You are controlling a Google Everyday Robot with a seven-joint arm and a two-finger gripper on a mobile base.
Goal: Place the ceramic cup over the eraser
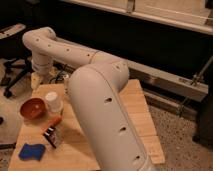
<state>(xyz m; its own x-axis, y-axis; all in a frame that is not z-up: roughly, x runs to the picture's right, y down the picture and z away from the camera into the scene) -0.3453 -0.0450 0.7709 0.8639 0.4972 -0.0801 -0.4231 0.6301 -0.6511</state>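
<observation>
Orange bowl (32, 107), orange stick (54, 121) and blue pad (31, 151) on a wooden table (141, 116), office chair (14, 76) beyond.

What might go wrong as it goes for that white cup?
The ceramic cup stands close beside the orange bowl; the open end effector, hanging over the far left corner of the table, may knock the bowl when it reaches in.
The eraser looks about as big as the cup, with an orange stick close by, so the cup could land tilted.
</observation>
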